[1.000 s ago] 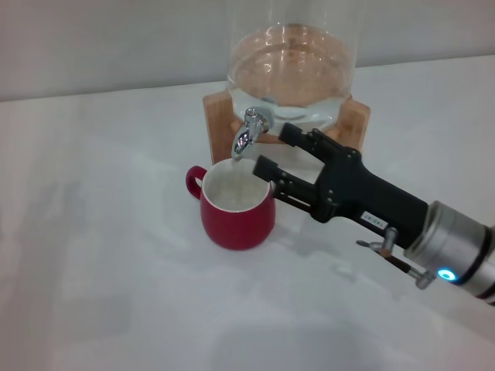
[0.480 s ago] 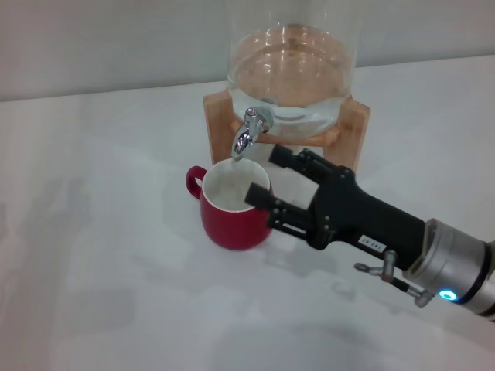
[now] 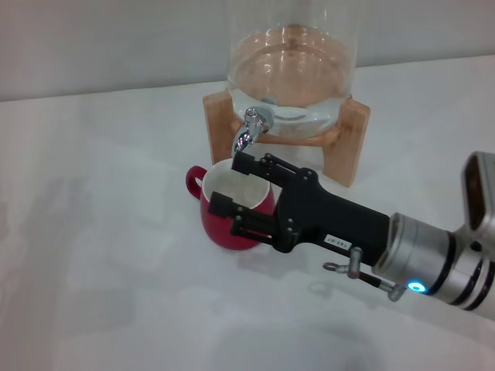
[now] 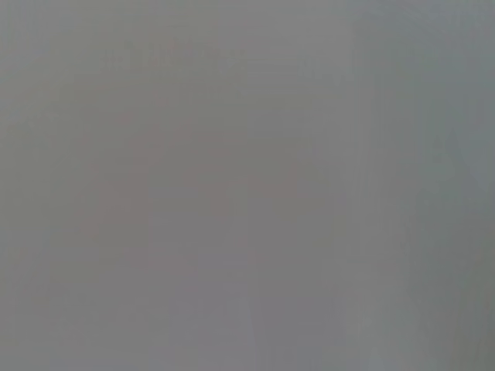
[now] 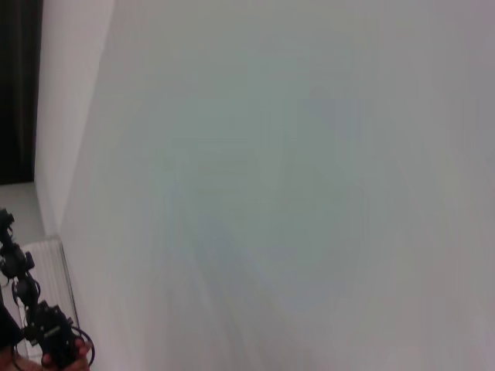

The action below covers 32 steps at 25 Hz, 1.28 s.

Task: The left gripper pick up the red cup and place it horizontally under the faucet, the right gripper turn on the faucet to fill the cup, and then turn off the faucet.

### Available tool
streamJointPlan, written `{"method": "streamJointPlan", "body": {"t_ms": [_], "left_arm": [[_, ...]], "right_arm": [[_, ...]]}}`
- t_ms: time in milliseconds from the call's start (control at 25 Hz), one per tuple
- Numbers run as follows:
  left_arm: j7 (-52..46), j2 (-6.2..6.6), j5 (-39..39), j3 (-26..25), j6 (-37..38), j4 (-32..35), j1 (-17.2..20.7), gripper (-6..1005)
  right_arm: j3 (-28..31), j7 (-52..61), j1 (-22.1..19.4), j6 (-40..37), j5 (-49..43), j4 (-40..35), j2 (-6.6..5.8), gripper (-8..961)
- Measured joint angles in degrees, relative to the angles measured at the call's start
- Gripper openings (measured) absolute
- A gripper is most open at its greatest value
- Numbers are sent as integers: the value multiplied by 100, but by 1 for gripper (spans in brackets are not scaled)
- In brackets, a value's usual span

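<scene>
right gripper (image 3: pixel 234 185) just slid over the cup (image 3: pixel 232 220), fingers apart, closing in on the faucet (image 3: pixel 249 130) lever.

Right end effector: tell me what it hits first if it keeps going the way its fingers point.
Probably the faucet. The right end effector, fingers open, hangs over the red cup and points up-left at the spout. Depth is unclear from the head view; it could pass in front.
</scene>
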Motion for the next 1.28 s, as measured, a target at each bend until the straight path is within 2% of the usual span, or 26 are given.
{"method": "streamJointPlan", "body": {"t_ms": [200,680,1280], "left_arm": [[-3,-2,-1,0,0,0,0,427],[-8,-2,-1,-1,1,-62,-73,427],[-8,-2,-1,-1,1,-105,-79,427]], "right_arm": [[-63,76,131,285,0,-38,6,792],[-67,54,151,780,44,-222,10,792],[101,19,122,775,55,-219,1,792]]}}
